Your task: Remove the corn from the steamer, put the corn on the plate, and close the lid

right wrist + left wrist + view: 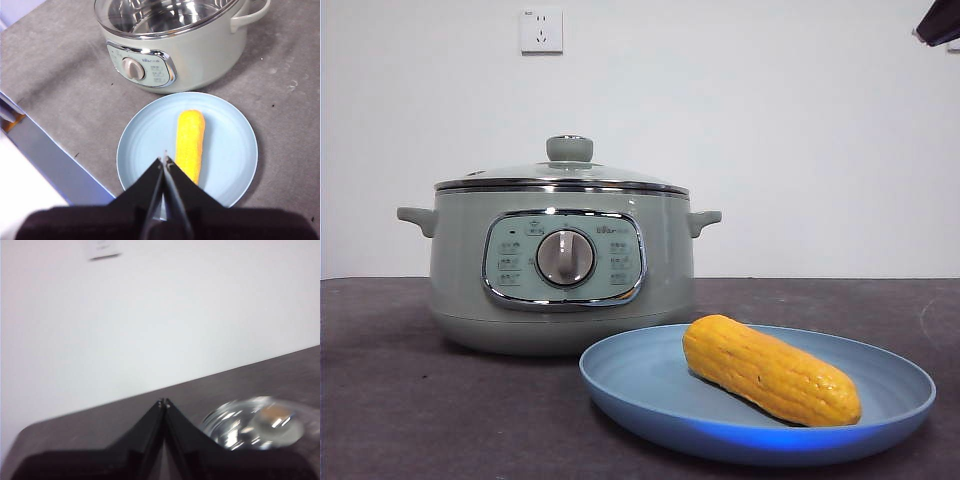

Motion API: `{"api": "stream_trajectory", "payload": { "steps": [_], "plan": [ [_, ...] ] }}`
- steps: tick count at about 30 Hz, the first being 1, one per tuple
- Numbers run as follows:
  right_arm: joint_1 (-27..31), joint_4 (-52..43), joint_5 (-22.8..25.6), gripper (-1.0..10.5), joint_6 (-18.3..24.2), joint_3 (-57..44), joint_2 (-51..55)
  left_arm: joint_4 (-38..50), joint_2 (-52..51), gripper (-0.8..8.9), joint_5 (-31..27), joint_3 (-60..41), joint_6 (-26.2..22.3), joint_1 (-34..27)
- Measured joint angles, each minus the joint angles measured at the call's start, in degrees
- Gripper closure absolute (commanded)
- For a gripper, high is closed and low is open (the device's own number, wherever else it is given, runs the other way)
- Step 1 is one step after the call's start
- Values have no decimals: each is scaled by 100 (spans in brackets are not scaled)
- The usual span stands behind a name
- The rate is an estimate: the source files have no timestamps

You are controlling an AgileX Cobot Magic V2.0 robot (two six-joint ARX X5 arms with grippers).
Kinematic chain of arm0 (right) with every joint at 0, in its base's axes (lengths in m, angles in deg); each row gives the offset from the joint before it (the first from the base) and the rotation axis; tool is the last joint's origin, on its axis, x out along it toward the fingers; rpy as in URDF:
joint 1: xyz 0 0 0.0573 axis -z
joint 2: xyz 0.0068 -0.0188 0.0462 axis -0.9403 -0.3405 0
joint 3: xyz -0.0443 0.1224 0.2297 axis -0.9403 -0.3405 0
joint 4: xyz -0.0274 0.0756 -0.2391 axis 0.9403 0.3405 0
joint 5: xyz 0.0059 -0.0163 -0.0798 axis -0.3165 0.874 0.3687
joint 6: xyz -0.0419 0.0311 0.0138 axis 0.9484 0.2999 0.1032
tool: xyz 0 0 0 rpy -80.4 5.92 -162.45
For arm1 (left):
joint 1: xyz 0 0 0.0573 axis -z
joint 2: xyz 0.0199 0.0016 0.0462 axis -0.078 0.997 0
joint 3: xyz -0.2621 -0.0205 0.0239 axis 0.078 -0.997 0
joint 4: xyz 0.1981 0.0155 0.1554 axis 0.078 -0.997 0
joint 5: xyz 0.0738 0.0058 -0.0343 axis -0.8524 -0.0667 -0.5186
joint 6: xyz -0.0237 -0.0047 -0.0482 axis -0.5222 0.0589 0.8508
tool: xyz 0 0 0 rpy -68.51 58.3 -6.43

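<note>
One corn cob (770,369) lies on the blue plate (620,375) nearest the camera, the lidded steamer (560,270) behind it. Right gripper (165,160) hovers above the plate, fingers clenched empty; left gripper (164,402), likewise clenched, moves high above the table.

— Front camera sits low, level with the dark grey table (400,400), close to the sage-green cooker pot (560,270).
— Right wrist looks down on that same pot (175,45); left wrist faces the wall.
</note>
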Motion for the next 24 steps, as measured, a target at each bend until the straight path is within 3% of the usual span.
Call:
{"api": "stream_trajectory", "payload": {
  "steps": [6,15,24],
  "plan": [
    [0,-2,0,945,0,0,0,138,-1617,817,-726,-1915,0,-422],
    [0,-2,0,945,0,0,0,142,-3228,817,-911,-3751,140,-516],
    [0,0,0,945,0,0,2,-363,-3338,817,-977,-4006,487,-516]
  ]
}}
